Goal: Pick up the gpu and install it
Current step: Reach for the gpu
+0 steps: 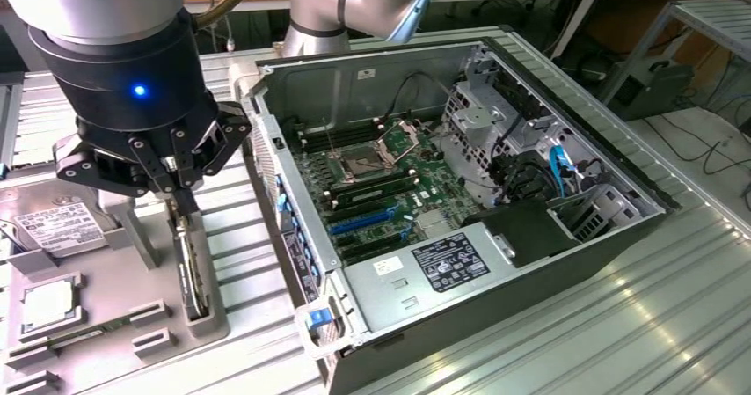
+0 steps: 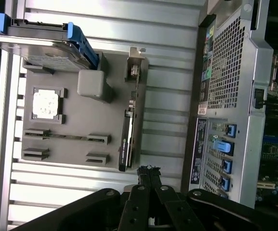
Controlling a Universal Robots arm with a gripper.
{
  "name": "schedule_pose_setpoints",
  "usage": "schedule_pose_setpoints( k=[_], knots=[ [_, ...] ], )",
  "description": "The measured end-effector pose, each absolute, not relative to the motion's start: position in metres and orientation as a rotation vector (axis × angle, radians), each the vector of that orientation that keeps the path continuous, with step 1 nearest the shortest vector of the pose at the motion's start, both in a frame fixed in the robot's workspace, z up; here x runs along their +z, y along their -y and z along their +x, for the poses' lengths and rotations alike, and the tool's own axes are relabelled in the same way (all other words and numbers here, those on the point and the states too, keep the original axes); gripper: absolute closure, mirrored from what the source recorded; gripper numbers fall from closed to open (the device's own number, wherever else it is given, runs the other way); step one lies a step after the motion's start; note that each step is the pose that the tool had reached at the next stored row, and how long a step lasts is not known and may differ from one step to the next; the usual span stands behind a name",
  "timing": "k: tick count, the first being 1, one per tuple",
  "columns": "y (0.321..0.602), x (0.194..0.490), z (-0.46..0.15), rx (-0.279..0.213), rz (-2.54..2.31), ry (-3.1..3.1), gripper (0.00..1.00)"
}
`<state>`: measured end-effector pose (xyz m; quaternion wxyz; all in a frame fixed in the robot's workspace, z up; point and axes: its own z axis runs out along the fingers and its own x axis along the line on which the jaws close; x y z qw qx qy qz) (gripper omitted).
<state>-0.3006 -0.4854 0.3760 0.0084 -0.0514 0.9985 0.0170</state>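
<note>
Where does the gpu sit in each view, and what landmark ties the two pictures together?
Exterior view: gpu stands on edge in the grey tray, on the exterior view's left of the case.
Wrist view: gpu on edge between cpu chip and case.
Shared landmark: cpu chip in the tray.

The ribbed silvery metal bench [image 1: 657, 325] gleams glossy at the exterior view's lower right. The flat grey holder tray [image 1: 118, 281] looks matt, probably plastic. The thin dark gpu card [image 1: 192, 272] carries a bare metal bracket [image 2: 135, 67].
</note>
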Motion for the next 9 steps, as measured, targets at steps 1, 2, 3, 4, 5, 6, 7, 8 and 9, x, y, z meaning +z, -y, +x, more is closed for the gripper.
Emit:
schedule_pose_setpoints(
  k=[1, 2, 3, 4, 5, 6, 7, 8, 9],
  knots=[
    [0.4839, 0.3749, -0.3008, 0.051, -0.16, -3.123, 0.89],
    [0.4827, 0.374, -0.301, 0.049, -0.159, -3.125, 0.89],
    [0.4816, 0.373, -0.3012, 0.047, -0.157, -3.127, 0.89],
    [0.481, 0.372, -0.3015, 0.044, -0.155, -3.129, 0.89],
    [0.4806, 0.3706, -0.3017, 0.042, -0.15, -3.132, 0.89],
    [0.4804, 0.3696, -0.3018, 0.041, -0.143, -3.135, 0.89],
    [0.4802, 0.3688, -0.3018, 0.039, -0.136, -3.137, 0.89],
    [0.4801, 0.3677, -0.302, 0.037, -0.128, -3.14, 0.89],
    [0.48, 0.3663, -0.3022, 0.036, -0.117, -3.143, 0.89]
  ],
)
